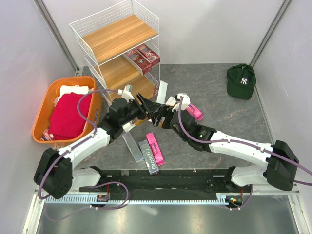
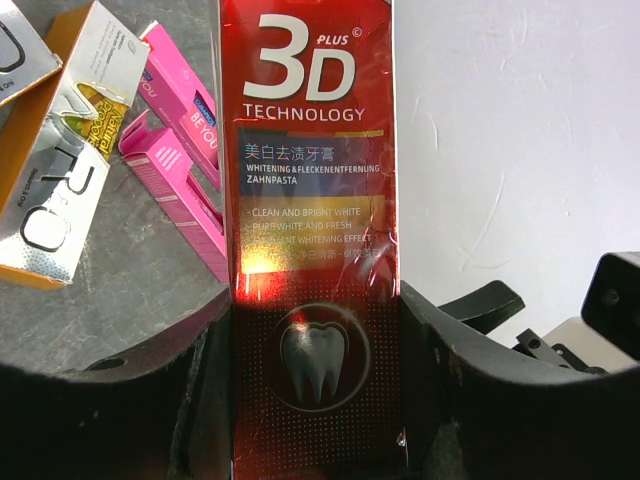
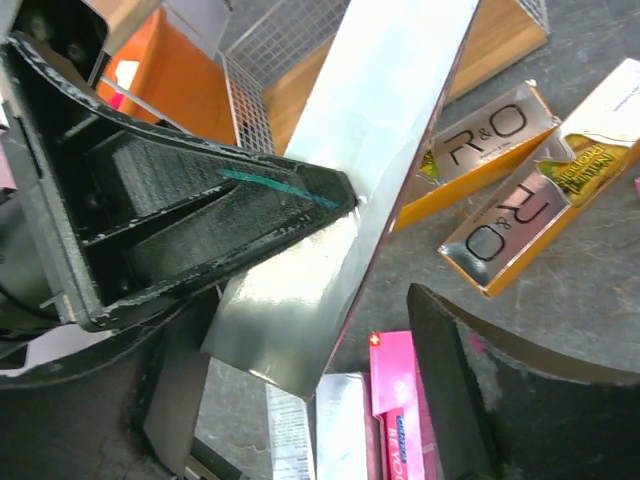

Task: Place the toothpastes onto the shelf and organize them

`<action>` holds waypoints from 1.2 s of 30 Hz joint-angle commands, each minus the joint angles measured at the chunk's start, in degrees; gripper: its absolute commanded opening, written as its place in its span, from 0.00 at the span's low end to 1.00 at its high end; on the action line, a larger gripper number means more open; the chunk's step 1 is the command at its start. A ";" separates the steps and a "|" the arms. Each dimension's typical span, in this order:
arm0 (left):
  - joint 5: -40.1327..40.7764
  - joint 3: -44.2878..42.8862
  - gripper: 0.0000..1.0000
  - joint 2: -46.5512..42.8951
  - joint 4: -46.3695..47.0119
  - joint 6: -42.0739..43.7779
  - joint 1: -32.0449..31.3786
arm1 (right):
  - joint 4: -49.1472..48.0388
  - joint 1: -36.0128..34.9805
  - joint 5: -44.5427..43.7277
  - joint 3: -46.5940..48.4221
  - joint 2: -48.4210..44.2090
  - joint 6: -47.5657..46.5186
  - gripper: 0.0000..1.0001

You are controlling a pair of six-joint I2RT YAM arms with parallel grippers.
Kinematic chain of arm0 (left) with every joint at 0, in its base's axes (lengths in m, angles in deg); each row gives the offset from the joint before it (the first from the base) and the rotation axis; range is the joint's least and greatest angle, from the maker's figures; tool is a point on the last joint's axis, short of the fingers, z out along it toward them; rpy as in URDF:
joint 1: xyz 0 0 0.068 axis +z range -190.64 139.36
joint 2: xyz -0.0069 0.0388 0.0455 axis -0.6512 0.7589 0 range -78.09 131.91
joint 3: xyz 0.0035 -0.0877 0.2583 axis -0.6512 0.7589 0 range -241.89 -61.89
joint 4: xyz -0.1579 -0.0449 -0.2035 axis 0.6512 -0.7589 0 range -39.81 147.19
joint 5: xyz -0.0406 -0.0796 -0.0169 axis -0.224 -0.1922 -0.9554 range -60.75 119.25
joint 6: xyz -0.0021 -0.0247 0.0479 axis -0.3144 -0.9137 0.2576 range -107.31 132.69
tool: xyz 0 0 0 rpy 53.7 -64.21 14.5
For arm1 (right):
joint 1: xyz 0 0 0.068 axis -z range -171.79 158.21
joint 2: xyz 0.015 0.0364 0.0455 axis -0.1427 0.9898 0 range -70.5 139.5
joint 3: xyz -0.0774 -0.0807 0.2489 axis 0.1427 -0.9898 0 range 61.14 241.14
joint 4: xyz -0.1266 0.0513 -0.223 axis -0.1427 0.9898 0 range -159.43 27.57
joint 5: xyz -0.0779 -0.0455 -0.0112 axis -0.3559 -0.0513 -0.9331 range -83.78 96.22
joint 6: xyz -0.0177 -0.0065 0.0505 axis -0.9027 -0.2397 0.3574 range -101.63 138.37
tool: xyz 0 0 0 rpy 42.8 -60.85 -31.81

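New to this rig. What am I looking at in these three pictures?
Two robot arms bolted to a table. The overhead picture looks down from behind them; the other two come from wrist cameras. The left hand grips a dark red toothpaste box. The right hand is open around what looks like its silver back. Loose toothpaste boxes lie on the table; red boxes sit on the shelf. An orange basket of cloths and a green cap sit aside.
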 commanded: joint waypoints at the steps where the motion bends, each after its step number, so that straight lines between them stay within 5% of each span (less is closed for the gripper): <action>1: -1.78 0.54 0.41 -0.67 6.17 -2.89 -0.11 | -6.15 0.21 -2.50 -0.67 0.83 0.15 0.80; 9: -1.60 1.77 0.44 -1.28 8.46 -4.12 -0.02 | -4.31 0.12 -2.85 1.36 4.27 -0.73 0.47; 16: 1.12 2.92 0.73 -5.23 5.66 -2.11 0.24 | -3.26 0.21 -3.12 2.15 2.34 -6.18 0.40; 19: 1.39 2.22 0.79 -6.47 2.24 -0.35 0.50 | -1.86 0.65 -1.97 2.85 1.11 -8.20 0.34; 36: 7.44 5.29 0.84 -20.52 -9.71 7.55 1.65 | -1.15 14.01 28.86 0.56 -7.42 -8.28 0.22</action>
